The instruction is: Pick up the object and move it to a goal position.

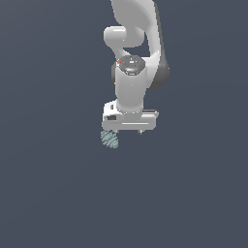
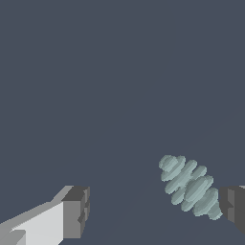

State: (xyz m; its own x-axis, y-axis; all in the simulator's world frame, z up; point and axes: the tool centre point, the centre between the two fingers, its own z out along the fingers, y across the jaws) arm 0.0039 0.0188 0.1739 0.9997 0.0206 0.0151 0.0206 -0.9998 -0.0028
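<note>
The object (image 1: pixel 109 139), a small pale teal-green ribbed lump built like a stack of rounded discs, lies on the flat dark slate-blue ground (image 1: pixel 53 193) just under the white arm's (image 1: pixel 138 34) hand, toward the exterior view's left end of that hand. In the exterior view it sits beneath the gripper (image 1: pixel 128 131), with nearly all of it showing just below the hand's edge. The wrist view shows the gripper (image 2: pixel 155 213) spread wide, its two dark grey fingertips far apart and nothing between them gripped. The object (image 2: pixel 190 185) is not centred in that gap: it sits close against one fingertip (image 2: pixel 233 206), one end at or nearly touching that pad, though contact cannot be told for certain, while the other fingertip (image 2: pixel 76 210) stands well apart from it with bare ground between. The lump lies on its side, its long axis slanting across the gap rather than in line with the fingers. Its discs are widest around the middle and shrink toward both ends, with a small rounded tip that points away from the close fingertip and out from the hand.
</note>
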